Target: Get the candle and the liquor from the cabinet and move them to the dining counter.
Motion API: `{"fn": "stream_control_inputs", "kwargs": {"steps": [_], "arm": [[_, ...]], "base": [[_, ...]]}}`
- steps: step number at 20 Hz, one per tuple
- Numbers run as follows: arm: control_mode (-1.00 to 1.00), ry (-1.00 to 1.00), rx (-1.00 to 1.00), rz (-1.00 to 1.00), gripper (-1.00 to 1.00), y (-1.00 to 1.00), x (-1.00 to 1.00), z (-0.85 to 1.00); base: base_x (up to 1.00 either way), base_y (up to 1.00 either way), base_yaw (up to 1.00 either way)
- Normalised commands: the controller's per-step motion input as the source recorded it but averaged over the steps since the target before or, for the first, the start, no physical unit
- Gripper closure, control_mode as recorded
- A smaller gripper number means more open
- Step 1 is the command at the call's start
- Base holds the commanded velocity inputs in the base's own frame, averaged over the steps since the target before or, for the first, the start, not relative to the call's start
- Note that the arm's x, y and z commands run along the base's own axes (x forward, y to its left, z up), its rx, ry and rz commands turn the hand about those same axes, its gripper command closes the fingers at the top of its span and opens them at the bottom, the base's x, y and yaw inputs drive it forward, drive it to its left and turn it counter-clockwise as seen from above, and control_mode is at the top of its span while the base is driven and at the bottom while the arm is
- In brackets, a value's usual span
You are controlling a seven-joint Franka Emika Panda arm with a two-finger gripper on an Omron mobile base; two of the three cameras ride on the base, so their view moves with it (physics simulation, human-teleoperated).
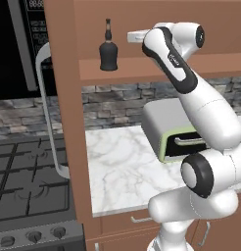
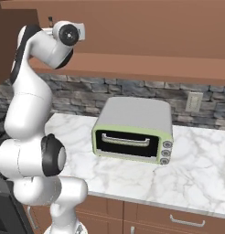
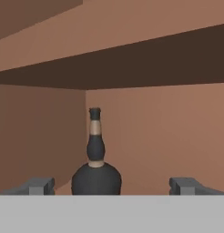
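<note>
Pincer (image 3: 111, 185) wide open, holds nothing, aims at liquor (image 3: 95, 170). Bottle stands on cabinet (image 1: 142, 68) shelf, left of pincer's middle, not touched. Step: reaching for bottle. Next: shift left, go forward, squeeze bottle's neck.

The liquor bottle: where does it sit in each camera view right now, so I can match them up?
Left base view: the liquor stands on the cabinet shelf, upper middle, left of the arm's wrist.
Right base view: just its stopper tip peeks out at upper left, behind the arm.
Hand view: lower centre, upright near the cabinet's back corner, between the open gripper tips.
Shared landmark: the brown shelf it stands on.
</note>
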Motion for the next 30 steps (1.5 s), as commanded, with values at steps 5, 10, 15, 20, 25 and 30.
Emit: {"fn": "stream_control_inputs", "kwargs": {"steps": [5, 10, 15, 20, 25, 30], "arm": [[-1.0, 0.0, 0.0, 0.0, -1.0, 0.19, 0.19, 0.0], [-1.0, 0.0, 0.0, 0.0, -1.0, 0.17, 0.19, 0.0], [-1.0, 0.0, 0.0, 0.0, -1.0, 0.13, 0.18, 0.0], [-1.0, 0.0, 0.0, 0.0, -1.0, 0.14, 0.12, 0.0], [-1.0, 0.0, 0.0, 0.0, -1.0, 0.12, 0.19, 0.0], [-1.0, 0.0, 0.0, 0.0, -1.0, 0.11, 0.19, 0.0]], "base": [[0.0, 0.0, 0.0], [0.0, 0.0, 0.0], [0.0, 0.0, 0.0], [0.0, 0.0, 0.0], [0.0, 0.0, 0.0], [0.0, 0.0, 0.0]]}}
